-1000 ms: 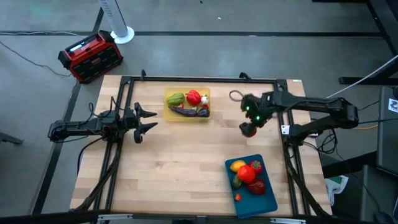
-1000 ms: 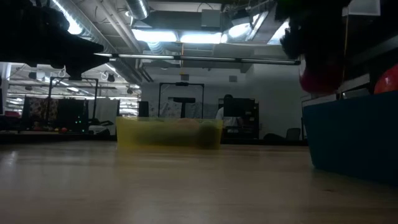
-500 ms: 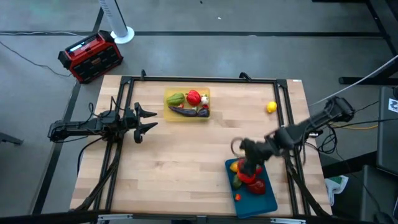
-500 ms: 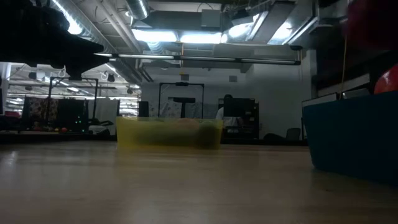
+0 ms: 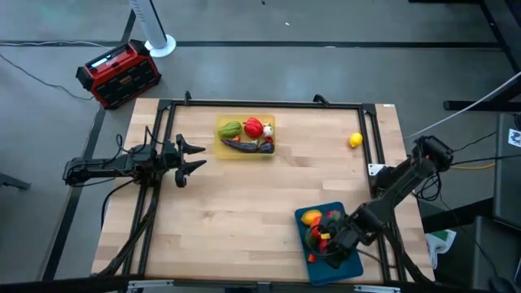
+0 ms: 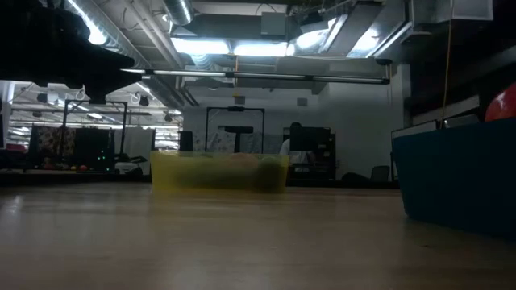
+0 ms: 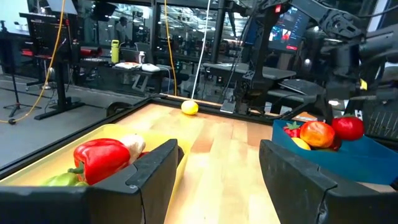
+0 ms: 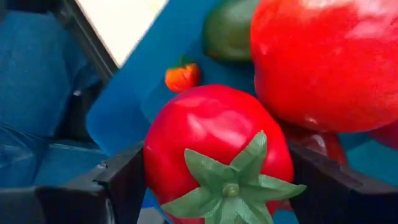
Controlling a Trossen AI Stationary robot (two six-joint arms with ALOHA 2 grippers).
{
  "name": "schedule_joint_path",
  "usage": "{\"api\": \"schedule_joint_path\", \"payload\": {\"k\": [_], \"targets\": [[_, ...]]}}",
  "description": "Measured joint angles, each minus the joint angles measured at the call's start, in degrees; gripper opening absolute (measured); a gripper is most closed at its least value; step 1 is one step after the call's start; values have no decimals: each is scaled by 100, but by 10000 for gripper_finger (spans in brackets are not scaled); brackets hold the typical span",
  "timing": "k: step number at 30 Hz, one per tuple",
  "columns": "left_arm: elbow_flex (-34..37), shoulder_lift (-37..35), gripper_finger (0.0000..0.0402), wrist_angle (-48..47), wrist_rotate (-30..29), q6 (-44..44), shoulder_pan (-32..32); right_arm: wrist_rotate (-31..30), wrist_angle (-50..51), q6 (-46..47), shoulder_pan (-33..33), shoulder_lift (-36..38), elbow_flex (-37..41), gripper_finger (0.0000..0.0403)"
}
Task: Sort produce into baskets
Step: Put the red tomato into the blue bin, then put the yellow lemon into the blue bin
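From above, the right hand [image 5: 332,244] hung over the teal-blue basket [image 5: 352,263] at the near right part of the table [image 5: 236,203], among the produce piled there: an orange-yellow fruit [image 5: 311,217] and red pieces beside it. The yellow basket [image 5: 244,137] sat toward the far edge, holding a green pepper [image 5: 229,129], a red pepper [image 5: 253,127] and a purple eggplant [image 5: 242,146]. A lemon [image 5: 356,140] lay alone on the wood near the far right corner. The left hand [image 5: 194,156] waited at the left side, fingers apart and empty. A red-and-black box [image 5: 119,73] stood on the floor beyond.

At table height, the yellow basket [image 6: 218,172] showed in the middle distance and the teal-blue basket [image 6: 455,179] close on the right.

The left wrist view looked between its spread fingers [image 7: 146,177] at the red pepper [image 7: 102,158], the lemon [image 7: 189,107] and the teal-blue basket [image 7: 373,155] with a tomato [image 7: 347,127].

The right wrist view showed a red tomato [image 8: 217,155] with a green calyx between the right hand's fingers [image 8: 118,180], clamped on it, above the teal-blue basket [image 8: 124,106].
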State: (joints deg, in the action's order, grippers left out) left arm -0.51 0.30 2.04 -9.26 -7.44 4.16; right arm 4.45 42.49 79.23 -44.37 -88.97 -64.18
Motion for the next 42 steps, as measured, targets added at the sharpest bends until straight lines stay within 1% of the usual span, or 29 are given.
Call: {"api": "schedule_joint_path", "payload": {"k": [6, 11, 14, 19, 21, 24, 28, 30, 37, 42], "targets": [[0, 0, 223, -2, 0, -2, 2, 405, 1, -3, 10, -176, 0, 308], [0, 0, 223, 0, 0, 5, 0, 428, -2, -257, 10, -190, 0, 312], [0, 0, 223, 0, 0, 13, 0, 433, -2, -318, 10, -190, 0, 330], [0, 0, 223, 0, 0, 26, 1, 544, -7, -318, 14, -190, 0, 381], [0, 0, 223, 0, 0, 28, 2, 626, -9, -313, 14, -190, 0, 394], [0, 0, 223, 0, 0, 31, 0, 909, -1, -322, 30, -190, 2, 390], [0, 0, 223, 0, 0, 31, 1, 1537, 102, -321, 197, -182, 2, 375], [0, 0, 223, 0, 0, 32, 0, 1661, 141, -327, 322, -148, 2, 371], [0, 0, 223, -1, 1, 35, 1, 1646, 236, -848, 762, 237, 2, 371], [0, 1, 223, 0, 0, 42, 0, 1102, 694, -1154, 1158, 663, 2, 371]]}}
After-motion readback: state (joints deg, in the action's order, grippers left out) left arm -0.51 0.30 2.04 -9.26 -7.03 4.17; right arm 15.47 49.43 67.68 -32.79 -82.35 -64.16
